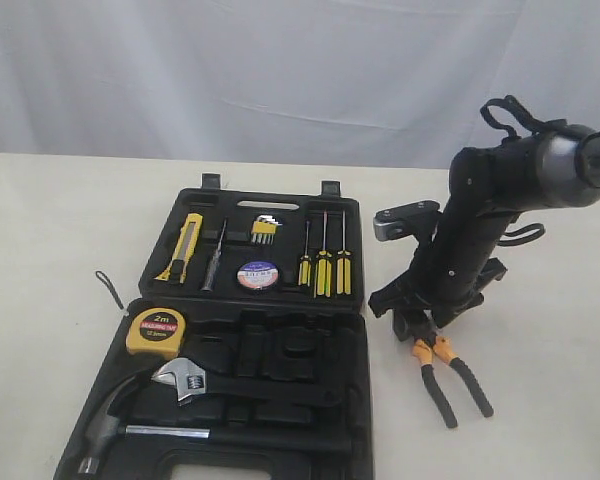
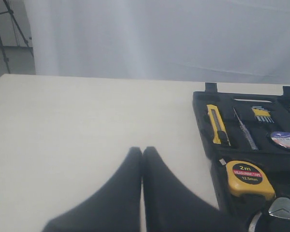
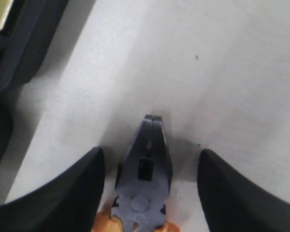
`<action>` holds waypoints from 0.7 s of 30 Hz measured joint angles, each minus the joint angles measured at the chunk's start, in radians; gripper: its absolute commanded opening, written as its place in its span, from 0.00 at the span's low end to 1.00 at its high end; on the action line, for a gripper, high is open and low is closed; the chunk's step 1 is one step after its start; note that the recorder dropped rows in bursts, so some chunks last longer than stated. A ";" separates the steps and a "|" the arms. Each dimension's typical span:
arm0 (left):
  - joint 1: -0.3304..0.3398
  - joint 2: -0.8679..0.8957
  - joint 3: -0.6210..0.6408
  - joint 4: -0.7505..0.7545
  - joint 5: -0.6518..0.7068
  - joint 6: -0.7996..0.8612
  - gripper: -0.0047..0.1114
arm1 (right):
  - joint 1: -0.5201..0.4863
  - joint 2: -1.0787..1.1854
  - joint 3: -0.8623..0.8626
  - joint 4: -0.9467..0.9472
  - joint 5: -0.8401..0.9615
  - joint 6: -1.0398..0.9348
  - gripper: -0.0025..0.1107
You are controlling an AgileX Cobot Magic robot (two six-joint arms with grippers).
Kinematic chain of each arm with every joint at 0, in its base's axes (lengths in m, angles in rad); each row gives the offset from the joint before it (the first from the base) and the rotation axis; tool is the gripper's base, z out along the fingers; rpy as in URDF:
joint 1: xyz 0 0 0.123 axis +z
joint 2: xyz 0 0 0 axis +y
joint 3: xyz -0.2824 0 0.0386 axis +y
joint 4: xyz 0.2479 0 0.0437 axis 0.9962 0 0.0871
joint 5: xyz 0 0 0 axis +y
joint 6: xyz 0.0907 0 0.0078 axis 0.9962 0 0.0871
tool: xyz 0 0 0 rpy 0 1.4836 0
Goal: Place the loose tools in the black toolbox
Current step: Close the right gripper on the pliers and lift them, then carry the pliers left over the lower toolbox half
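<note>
The black toolbox (image 1: 352,215) lies open on the table. The yellow-black utility knife (image 1: 183,247), the white-and-blue tape roll (image 1: 258,275) and the yellow tape measure (image 1: 155,332) all sit in its slots. To the right of the case the orange-and-black pliers (image 1: 450,380) lie on the table. My right gripper (image 3: 150,154) is open, its fingers (image 3: 82,188) down on either side of the pliers' steel head (image 3: 144,186) without touching it. My left gripper (image 2: 142,151) is shut on nothing above bare table left of the toolbox (image 2: 203,130).
Yellow-handled screwdrivers (image 1: 323,265), hex keys (image 1: 265,229), a hammer (image 1: 115,425) and a silver wrench (image 1: 185,377) also lie in the case. A black strap (image 1: 108,289) lies on the table left of it. The case's corner (image 3: 19,53) is close to the right gripper.
</note>
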 measured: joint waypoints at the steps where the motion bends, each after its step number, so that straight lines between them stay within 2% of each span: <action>1: 0.000 0.000 0.000 0.000 0.000 0.000 0.04 | 0.000 0.000 0.000 0.000 0.000 0.000 0.38; 3: 0.000 0.000 0.000 0.000 0.000 0.000 0.04 | 0.000 0.000 0.000 0.000 0.000 0.000 0.21; 4: 0.000 0.000 0.000 0.000 0.000 0.000 0.04 | 0.000 0.000 0.000 0.002 0.000 0.000 0.06; 5: 0.000 0.000 0.000 0.000 0.000 0.000 0.04 | 0.000 0.000 0.000 0.004 0.000 -0.002 0.02; 10: 0.000 0.000 0.000 0.000 0.000 0.000 0.04 | 0.000 0.000 0.000 0.004 0.022 -0.057 0.02; 15: 0.000 0.000 0.000 0.000 0.000 0.000 0.04 | 0.000 -0.030 -0.002 0.002 0.091 -0.310 0.02; 21: 0.000 0.000 0.000 0.000 0.000 0.000 0.04 | 0.026 -0.194 -0.007 -0.009 0.108 -0.569 0.02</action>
